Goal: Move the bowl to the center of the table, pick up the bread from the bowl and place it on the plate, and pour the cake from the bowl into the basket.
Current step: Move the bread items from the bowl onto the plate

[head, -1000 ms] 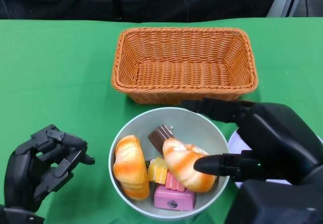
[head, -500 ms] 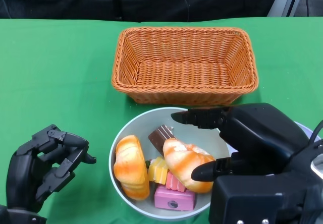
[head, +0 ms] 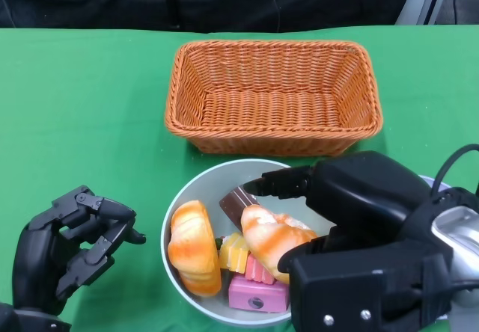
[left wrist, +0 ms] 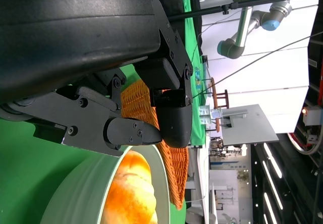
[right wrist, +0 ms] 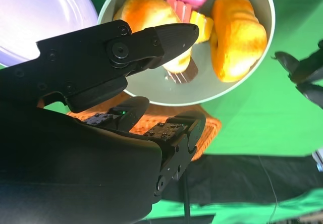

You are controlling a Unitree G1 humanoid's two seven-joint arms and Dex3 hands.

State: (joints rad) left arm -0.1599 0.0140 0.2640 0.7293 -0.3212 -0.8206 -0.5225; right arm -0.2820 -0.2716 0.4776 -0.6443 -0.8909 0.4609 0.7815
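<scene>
Bright, even light falls from overhead onto the green bench (head: 90, 108), leaving only soft shadows inside the basket (head: 273, 93). The head view is sharp. In the right wrist view the plate (right wrist: 35, 17) glares pale violet, and the nearest robot hand (right wrist: 121, 108) looks dark and slightly soft.

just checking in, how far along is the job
Done: the bowl sits mid-table, right in front of the basket. In hand: the right hand is over the bowl with fingers spread around one bread, not yet gripping. The left hand is off the bowl, holding nothing. Left: both breads are in the bowl, none on the plate; the cakes are unpoured, the basket empty.
</scene>
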